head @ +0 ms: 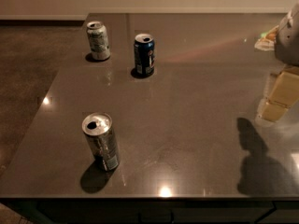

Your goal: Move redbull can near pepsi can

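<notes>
The redbull can [100,142] is silvery-grey with a blue-teal patch near its base. It stands upright near the front left of the dark table [196,125]. The pepsi can [144,55], dark navy with a silver top, stands upright at the back, left of centre, well apart from the redbull can. My gripper [278,101], pale yellow, hangs at the right edge of the view above the table. It is far to the right of both cans and holds nothing that I can see.
A pale whitish-green can [98,40] stands at the back left, close to the pepsi can. The table's left edge runs at a slant past it. The arm's shadow [257,164] lies at the front right. The floor [28,69] is to the left.
</notes>
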Tool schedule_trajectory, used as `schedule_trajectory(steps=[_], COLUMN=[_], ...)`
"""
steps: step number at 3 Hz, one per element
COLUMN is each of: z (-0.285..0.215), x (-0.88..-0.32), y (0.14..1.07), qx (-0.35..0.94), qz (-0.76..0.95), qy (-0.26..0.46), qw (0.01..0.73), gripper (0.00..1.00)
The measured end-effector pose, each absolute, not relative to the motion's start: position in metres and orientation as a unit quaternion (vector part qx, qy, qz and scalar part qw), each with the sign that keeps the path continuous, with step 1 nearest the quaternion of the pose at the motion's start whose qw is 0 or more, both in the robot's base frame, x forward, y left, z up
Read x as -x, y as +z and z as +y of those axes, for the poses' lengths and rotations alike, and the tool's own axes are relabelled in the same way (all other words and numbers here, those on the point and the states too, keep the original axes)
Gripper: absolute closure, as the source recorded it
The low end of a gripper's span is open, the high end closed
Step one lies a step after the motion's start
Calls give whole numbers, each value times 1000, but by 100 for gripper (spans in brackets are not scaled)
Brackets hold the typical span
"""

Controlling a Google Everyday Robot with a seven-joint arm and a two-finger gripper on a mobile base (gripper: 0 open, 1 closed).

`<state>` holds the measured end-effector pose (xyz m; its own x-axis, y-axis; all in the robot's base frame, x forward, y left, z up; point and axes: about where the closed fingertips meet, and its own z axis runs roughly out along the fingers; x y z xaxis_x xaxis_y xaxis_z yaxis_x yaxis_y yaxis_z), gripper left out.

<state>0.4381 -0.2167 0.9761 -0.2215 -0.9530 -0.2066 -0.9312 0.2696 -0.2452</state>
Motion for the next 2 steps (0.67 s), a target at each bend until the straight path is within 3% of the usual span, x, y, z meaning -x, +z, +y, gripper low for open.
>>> schedule_trajectory(steps=[2], z=[-195], x=[-440], y=[977], qx=[622], qz=[763], qy=[-27], qw=[174], gripper=[0])
